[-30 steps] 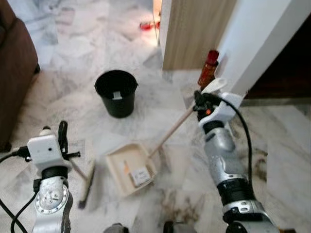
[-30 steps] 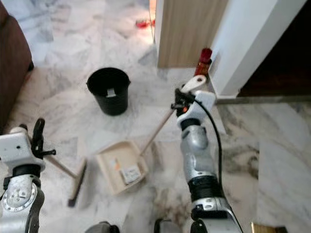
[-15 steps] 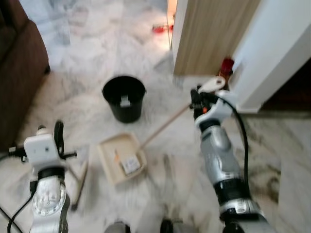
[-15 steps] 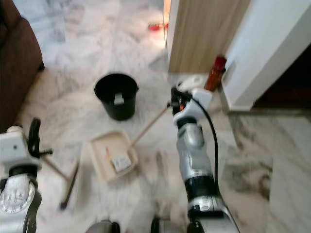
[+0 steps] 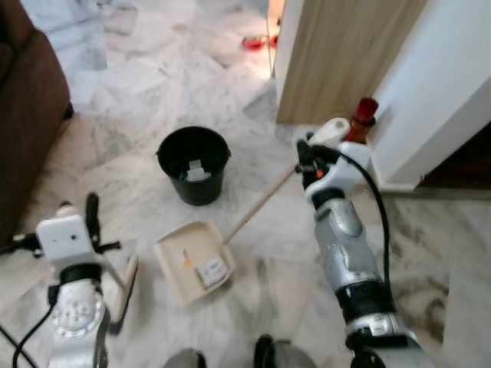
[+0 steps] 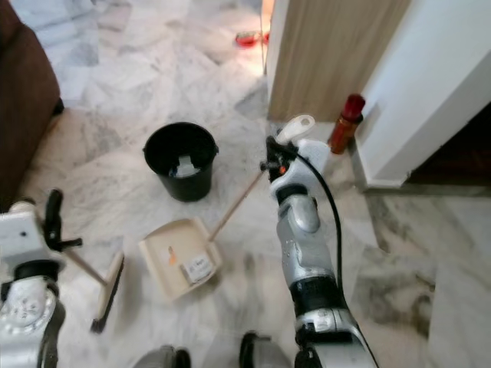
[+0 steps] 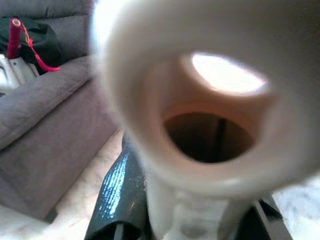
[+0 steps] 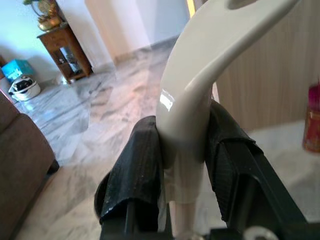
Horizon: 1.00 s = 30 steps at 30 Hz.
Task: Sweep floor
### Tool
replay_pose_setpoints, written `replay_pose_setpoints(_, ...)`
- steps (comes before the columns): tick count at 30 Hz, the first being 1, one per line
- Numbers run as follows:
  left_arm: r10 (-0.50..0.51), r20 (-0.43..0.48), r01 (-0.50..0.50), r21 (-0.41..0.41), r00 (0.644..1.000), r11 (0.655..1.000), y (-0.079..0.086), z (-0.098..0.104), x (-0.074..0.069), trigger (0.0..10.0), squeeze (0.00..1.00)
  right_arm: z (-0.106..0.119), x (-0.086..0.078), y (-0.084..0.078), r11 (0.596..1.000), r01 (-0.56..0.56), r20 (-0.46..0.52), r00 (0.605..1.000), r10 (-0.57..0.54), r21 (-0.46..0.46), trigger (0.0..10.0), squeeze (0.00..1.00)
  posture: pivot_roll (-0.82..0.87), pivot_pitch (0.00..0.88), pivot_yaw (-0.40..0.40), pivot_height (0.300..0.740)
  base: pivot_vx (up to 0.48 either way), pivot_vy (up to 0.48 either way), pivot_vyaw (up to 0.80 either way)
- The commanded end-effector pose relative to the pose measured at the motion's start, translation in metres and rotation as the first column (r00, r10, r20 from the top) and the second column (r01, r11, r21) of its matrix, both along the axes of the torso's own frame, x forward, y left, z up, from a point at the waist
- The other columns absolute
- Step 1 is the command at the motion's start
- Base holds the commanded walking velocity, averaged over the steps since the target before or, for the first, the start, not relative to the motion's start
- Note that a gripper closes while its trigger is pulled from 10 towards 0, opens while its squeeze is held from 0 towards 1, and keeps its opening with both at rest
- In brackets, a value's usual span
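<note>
words: none can be read | numbers: none | small white paper in the cream dustpan (image 5: 212, 271): print too tiny and blurry to read | pale slip in the black bucket (image 5: 195, 169): no letters can be made out

A cream dustpan (image 5: 190, 263) holding scraps rests tilted on the marble floor (image 5: 153, 77), its handle in my right gripper, with its broom (image 5: 123, 285) held in my left gripper just left.
</note>
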<state>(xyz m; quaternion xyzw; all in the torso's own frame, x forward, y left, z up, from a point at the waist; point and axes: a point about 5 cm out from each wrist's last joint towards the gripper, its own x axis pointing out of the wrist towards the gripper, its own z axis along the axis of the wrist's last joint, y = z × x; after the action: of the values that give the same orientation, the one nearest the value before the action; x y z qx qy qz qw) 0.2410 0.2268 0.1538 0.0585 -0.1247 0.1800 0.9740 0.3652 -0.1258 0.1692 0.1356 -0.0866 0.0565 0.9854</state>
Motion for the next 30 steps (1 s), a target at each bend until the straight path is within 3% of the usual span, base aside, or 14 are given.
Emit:
replay_pose_setpoints(1, 0.023, 0.013, -0.023, 0.025, 1.000, 0.999, 0.006, 0.004, -0.004, 10.0, 0.00, 0.012, 0.000, 0.005, 1.000, -0.007, 0.053, 0.999, 0.007, 0.004, 10.0, 0.00, 0.08, 0.249, -0.057, 0.740, 0.371, 0.000, 0.00)
replay_pose_setpoints(10, -0.009, 0.010, 0.009, 0.040, 1.000, 0.999, 0.001, 0.003, -0.003, 10.0, 0.00, 0.019, 0.001, 0.002, 1.000, 0.006, 0.075, 0.997, -0.007, 0.005, 10.0, 0.00, 0.08, 0.254, -0.056, 0.740, 0.066, 0.000, 0.00)
replay_pose_setpoints(30, -0.022, -0.002, 0.022, 0.050, 1.000, 0.999, 0.002, 0.002, -0.002, 10.0, 0.00, 0.088, -0.007, -0.008, 0.998, 0.043, 0.271, 0.961, -0.056, 0.054, 10.0, 0.00, 0.07, 0.256, -0.046, 0.740, 0.000, 0.000, 0.00)
